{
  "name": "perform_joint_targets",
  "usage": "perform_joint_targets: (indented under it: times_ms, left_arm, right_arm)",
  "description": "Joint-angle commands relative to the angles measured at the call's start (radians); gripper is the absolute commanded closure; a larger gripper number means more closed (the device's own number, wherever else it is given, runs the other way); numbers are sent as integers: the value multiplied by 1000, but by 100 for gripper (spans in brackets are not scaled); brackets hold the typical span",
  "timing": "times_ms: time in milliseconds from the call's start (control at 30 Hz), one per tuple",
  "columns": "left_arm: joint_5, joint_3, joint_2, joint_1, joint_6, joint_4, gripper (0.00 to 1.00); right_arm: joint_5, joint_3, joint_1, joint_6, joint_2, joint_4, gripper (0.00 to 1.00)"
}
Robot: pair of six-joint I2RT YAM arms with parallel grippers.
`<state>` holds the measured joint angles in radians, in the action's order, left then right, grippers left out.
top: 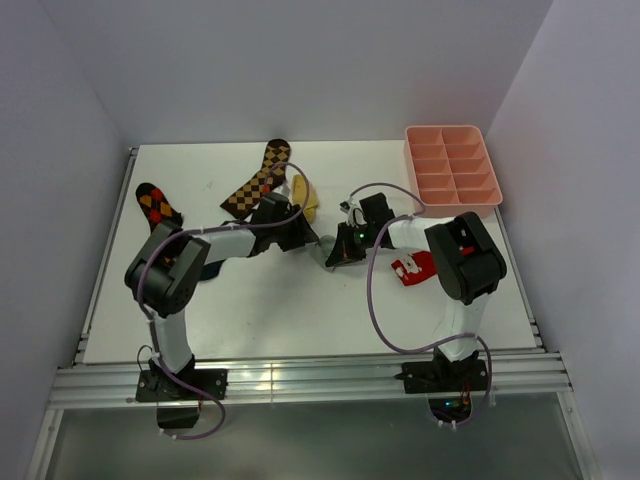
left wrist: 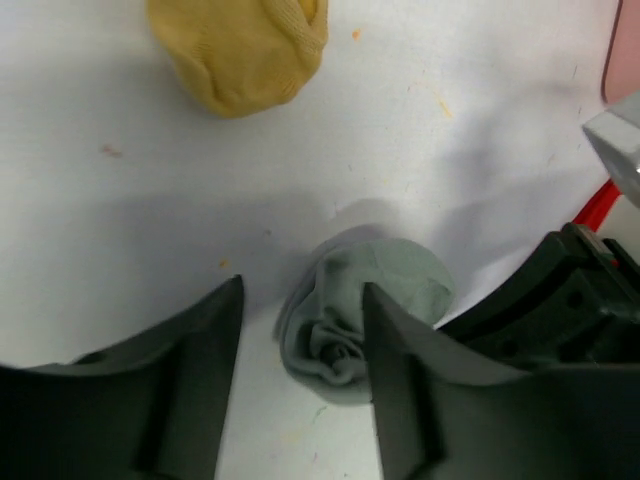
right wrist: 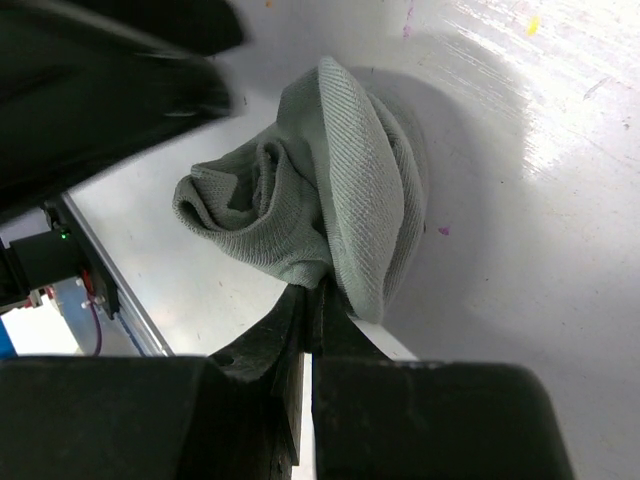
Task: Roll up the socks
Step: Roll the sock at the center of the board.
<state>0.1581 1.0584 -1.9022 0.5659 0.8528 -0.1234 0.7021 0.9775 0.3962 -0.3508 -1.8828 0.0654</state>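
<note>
A grey sock (right wrist: 320,190), rolled into a loose bundle, lies mid-table (top: 323,256). My right gripper (right wrist: 315,292) is shut, pinching the bundle's lower edge between its fingertips (top: 338,256). In the left wrist view the roll's spiral end (left wrist: 345,335) faces the camera, partly between the fingers of my open left gripper (left wrist: 302,300) and against the right finger (left wrist: 410,380). The left gripper (top: 303,240) sits just left of the sock. A mustard yellow sock (left wrist: 240,50), bunched up, rests farther back (top: 303,195).
A long brown checkered sock (top: 255,180) and a red-and-black argyle sock (top: 158,205) lie at the back left. Beside the right arm is a red sock with white trim (top: 412,268). A pink compartment tray (top: 452,165) stands at the back right.
</note>
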Motion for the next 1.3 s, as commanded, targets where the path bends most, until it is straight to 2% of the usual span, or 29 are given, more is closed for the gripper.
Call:
perform_joint_targets:
  times_ms: [0, 67, 167, 300, 467, 667, 1267]
  left_arm:
    - [-104, -29, 142, -9, 50, 30, 41]
    - [-149, -76, 184, -14, 78, 25, 33]
    - [-144, -146, 245, -17, 133, -27, 30]
    - [-75, -212, 267, 0, 181, -105, 31]
    - [-88, -252, 253, 52, 198, -168, 37]
    - [-92, -279, 230, 69, 212, -231, 39]
    - [-110, -222, 69, 92, 204, -200, 45]
  right_arm:
    - [-55, 0, 1, 21, -44, 94, 100]
    - [-59, -2, 1, 19, -47, 94, 100]
    - [-64, 1, 1, 18, -47, 93, 100]
    - [-67, 9, 1, 19, -44, 99, 100]
    - [-72, 15, 3, 13, -48, 100, 100]
    - [-70, 13, 3, 13, -53, 96, 100]
    - [-64, 4, 3, 9, -67, 80, 100]
